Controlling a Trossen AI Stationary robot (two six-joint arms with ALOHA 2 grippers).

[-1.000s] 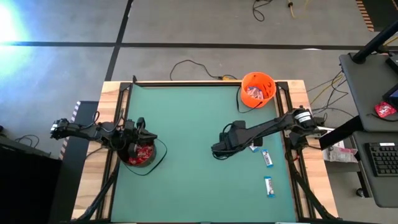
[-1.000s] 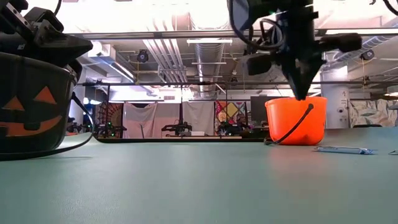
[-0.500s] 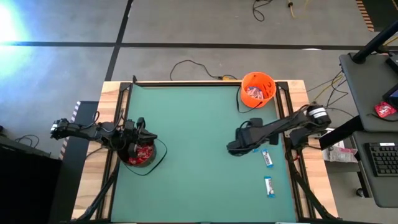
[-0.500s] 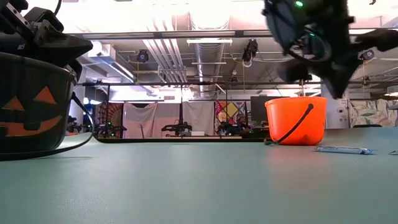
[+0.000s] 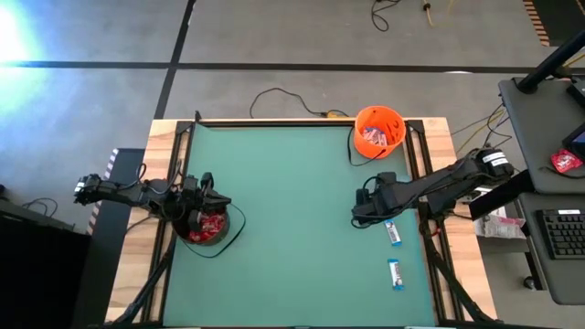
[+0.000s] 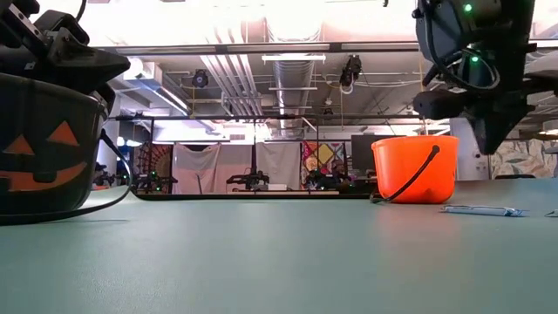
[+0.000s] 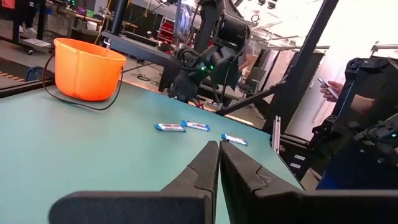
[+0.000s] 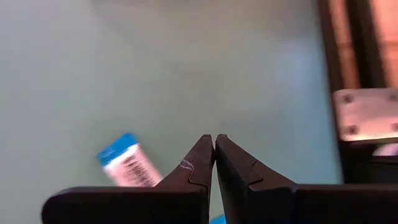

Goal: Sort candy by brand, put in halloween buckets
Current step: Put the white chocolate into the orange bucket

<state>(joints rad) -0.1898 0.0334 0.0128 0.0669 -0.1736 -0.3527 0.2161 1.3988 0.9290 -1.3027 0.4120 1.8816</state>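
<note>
The black bucket [image 5: 208, 227] stands near the table's left edge with red packets inside; its pumpkin face shows in the low view [image 6: 42, 148]. My left gripper [image 5: 208, 194] [image 7: 219, 149] hovers shut just above it. The orange bucket [image 5: 378, 131] [image 6: 416, 168] [image 7: 87, 68] stands at the far right corner and holds sweets. Three white-and-blue bars [image 7: 170, 127] [image 7: 196, 125] [image 7: 234, 139] lie flat on the table's right side. My right gripper [image 5: 362, 214] [image 8: 214, 146] hangs shut above them, fingers pointing down, with one bar [image 8: 127, 165] beside its tips.
The black bucket's wire handle [image 5: 236, 228] lies on the mat beside it. The orange bucket's handle [image 7: 81, 99] droops onto the table. The green mat [image 5: 283, 201] between the arms is bare. A wooden frame [image 5: 439, 274] borders the table. A person [image 7: 339, 93] stands beyond the right edge.
My right gripper has moved from the table's middle toward the right edge, ending above the bars on the mat. The left arm and both buckets have kept still.
</note>
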